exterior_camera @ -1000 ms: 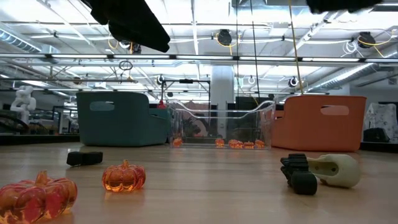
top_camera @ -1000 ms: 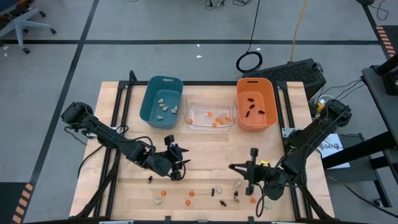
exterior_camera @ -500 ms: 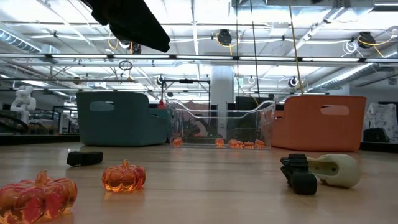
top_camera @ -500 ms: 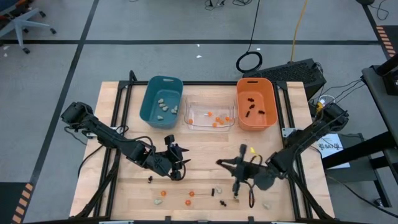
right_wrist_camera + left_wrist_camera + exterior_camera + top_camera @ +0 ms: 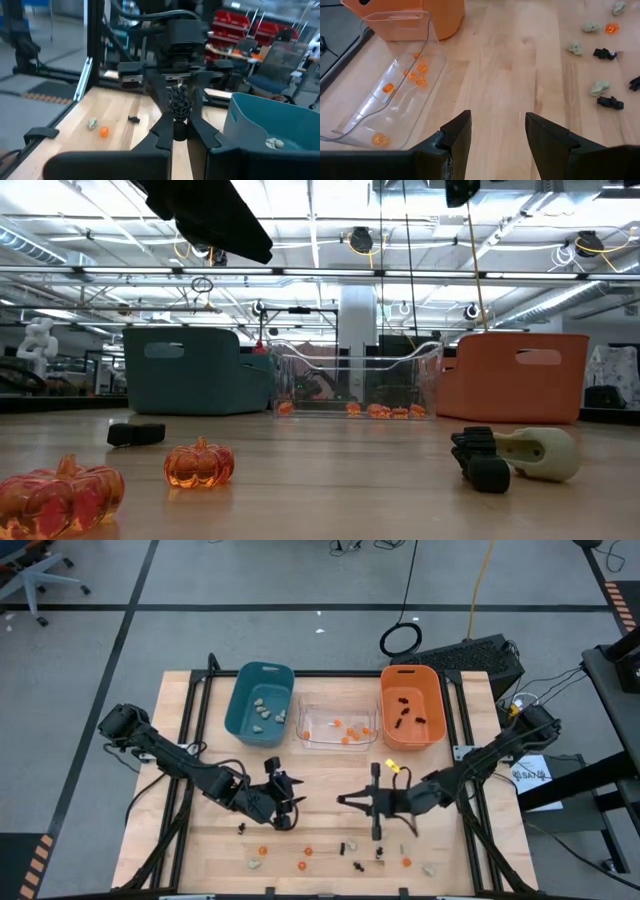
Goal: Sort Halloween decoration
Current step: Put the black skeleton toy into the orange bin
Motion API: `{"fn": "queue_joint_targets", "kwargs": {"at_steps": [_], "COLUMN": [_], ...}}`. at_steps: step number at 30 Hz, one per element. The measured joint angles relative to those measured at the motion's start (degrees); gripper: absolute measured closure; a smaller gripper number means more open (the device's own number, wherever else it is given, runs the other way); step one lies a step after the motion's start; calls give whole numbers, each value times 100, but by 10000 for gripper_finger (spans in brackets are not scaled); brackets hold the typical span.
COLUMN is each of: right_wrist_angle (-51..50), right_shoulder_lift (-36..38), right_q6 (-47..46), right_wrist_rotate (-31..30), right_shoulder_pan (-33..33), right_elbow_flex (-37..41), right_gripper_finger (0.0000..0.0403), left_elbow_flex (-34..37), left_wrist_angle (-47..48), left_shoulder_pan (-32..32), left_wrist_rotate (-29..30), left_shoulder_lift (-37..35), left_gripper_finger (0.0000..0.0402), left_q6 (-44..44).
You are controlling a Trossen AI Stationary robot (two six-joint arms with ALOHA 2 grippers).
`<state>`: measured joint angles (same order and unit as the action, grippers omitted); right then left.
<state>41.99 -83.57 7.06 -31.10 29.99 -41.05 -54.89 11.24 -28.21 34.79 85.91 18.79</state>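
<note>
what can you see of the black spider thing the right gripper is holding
The black spider trinket is a small, dark, bumpy piece with short spiky legs, plastic by its look. It sits pinched between the right gripper's two dark fingers, which are closed on its lower part, so its top stands clear above them. It is held off the wooden table, over the open middle stretch in front of the bins. In the high view it is too small to make out against the gripper.
</note>
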Motion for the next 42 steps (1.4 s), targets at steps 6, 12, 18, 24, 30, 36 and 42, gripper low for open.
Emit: {"fn": "queue_joint_targets", "kwargs": {"at_steps": [6,12,18,24,30,36,42], "right_wrist_angle": [1469,1719,1698,1693,1692,1693,1690], "right_shoulder_lift": [-2,-2,-2,-2,8,68,68], "right_q6": [106,578,1683,3072,3943,3888,3155], "right_wrist_rotate": [-17,-19,-26,-30,-30,-30,-30], "right_shoulder_pan": [-49,-45,-43,-43,-43,-38,-38], "right_elbow_flex": [832,945,945,947,947,947,947], "right_gripper_finger": [392,387,377,377,376,376,376], "left_elbow_flex": [0,0,0,0,0,0,0], "left_wrist_angle": [7,5,0,-2,-4,-5,-8], "left_shoulder_pan": [-87,-109,-109,-109,-109,-107,-107], "left_wrist_rotate": [-8,-18,-20,-20,-20,-22,-19], "left_shoulder_lift": [0,0,0,0,0,0,0], "left_gripper_finger": [217,217,217,217,217,217,217], "left_q6": [22,33,33,42,46,46,50]}}
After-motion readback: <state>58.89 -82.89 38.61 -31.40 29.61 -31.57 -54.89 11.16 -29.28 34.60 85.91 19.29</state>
